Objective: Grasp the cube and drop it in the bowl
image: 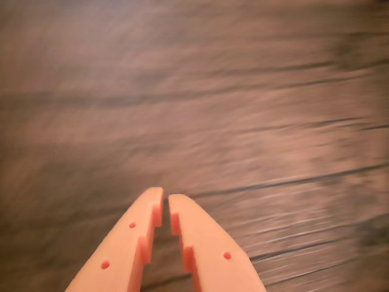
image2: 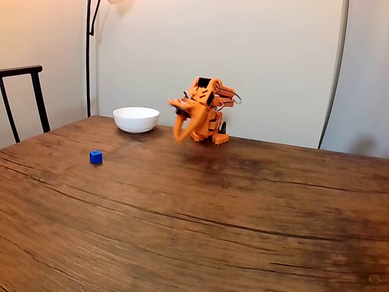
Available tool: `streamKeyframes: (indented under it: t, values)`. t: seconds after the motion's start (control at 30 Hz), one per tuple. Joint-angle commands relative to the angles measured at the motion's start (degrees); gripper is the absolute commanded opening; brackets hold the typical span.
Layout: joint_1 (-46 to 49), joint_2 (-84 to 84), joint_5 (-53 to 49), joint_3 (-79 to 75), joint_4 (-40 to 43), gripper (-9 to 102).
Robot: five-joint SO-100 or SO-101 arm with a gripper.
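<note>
White bowl [image2: 136, 119] at table [image2: 243, 207] rear, interior hidden; blue cube [image2: 95, 157] apart in front; orange gripper [image: 165, 202] nearly closed, empty, above bare wood.

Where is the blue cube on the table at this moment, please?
In the fixed view, the cube lies on the left part of the wooden table, in front of the white bowl and apart from it, well to the left of the gripper.
</note>
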Motion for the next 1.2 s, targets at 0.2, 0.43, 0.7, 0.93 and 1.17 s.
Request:
streamKeyframes:
  t: [0.2, 0.43, 0.7, 0.93, 1.17]
  values:
    - [9.58, 0.35, -6.59, -0.35, -8.79, 0]
    - [14.59, 0.35, -11.78, -0.62, -8.79, 0]
    - [17.23, -0.26, -12.39, -3.87, -8.61, 0]
    - [20.83, -0.35, -13.54, -11.51, -2.02, 0]
    - [23.03, -0.62, -13.62, -16.35, -1.58, 0]
